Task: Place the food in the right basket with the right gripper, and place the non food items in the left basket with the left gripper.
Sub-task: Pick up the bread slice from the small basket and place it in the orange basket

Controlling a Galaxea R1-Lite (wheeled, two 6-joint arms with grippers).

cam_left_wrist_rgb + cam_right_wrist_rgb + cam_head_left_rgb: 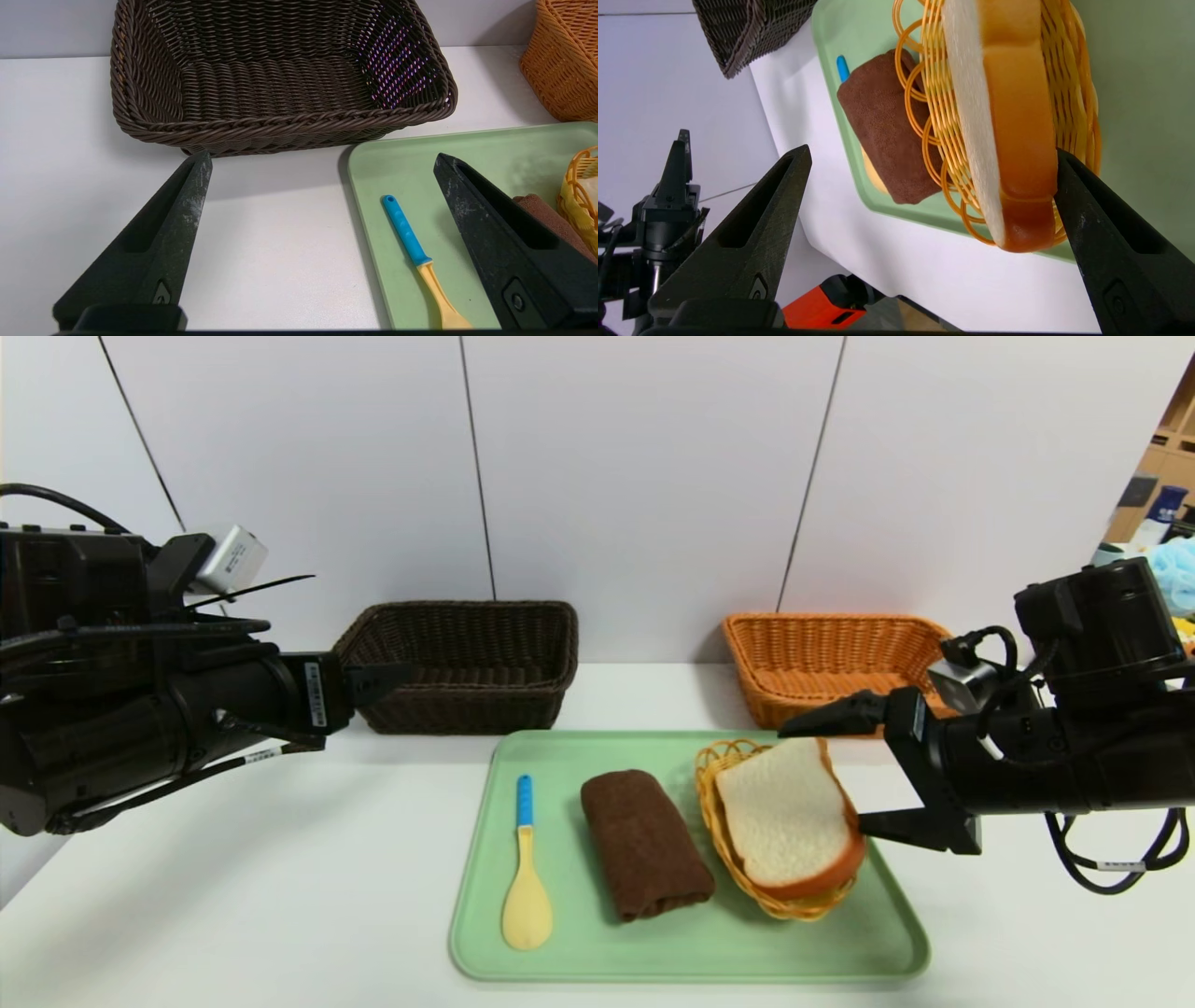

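Head view shows you that nothing is sorted yet: the brown basket (467, 663) on the left and the orange basket (831, 658) on the right both look empty, and everything sits on the green tray (579, 952) on the bench (233, 896). On that tray you have, from left to right, a spoon (526, 877) with a blue handle, a folded brown cloth (646, 845), and a slice of bread (784, 817) lying in a small yellow wicker dish (719, 803). So, by my reading, all the work is left: bread to the orange basket, spoon and cloth to the brown one, and likely the dish too. Your right end effector (845, 770) reaches in from the right, turned on its side so that one finger is above the bread and the other at its edge; it is wide open and grips nothing, though in the right wrist view one finger (1092, 224) looks to be touching the crust. Your left end effector (373, 681) hangs above the bench just before the brown basket, to the left of the tray, spread wide and empty.
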